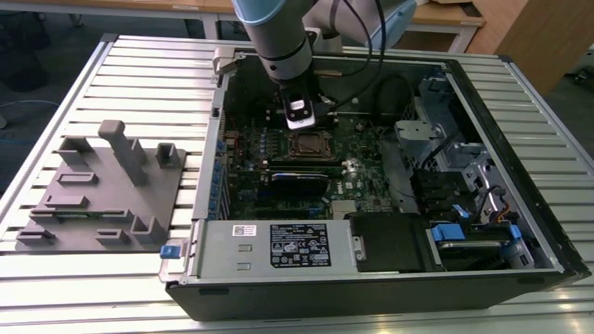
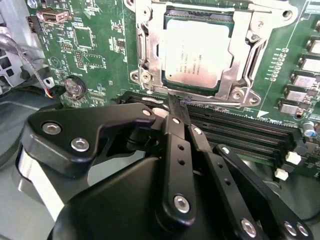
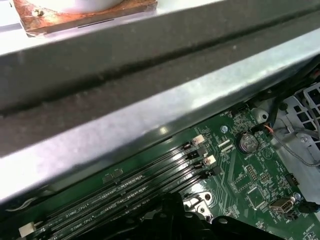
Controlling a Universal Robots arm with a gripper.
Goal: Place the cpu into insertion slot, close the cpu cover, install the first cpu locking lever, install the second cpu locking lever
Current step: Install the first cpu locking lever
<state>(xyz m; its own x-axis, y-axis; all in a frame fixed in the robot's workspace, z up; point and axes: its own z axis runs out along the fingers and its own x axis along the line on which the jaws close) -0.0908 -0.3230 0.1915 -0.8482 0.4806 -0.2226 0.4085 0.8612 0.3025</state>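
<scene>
The cpu [image 2: 197,52] sits just beyond the hand [image 2: 174,101].

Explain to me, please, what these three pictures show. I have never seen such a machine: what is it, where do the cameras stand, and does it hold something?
This is one robot arm reaching down into an open computer case that lies on a slatted metal table. The exterior view comes from a camera standing apart; both wrist views come from cameras riding on the arm. At the arm's end is the pincer, its black fingers pressed together, with nothing seen between them. In the second wrist view its tip sits at the edge of the insertion slot, where the cpu already lies under the closed cpu cover. The first wrist view shows the long memory slots. On the exterior view's left lies a grey holder.
</scene>
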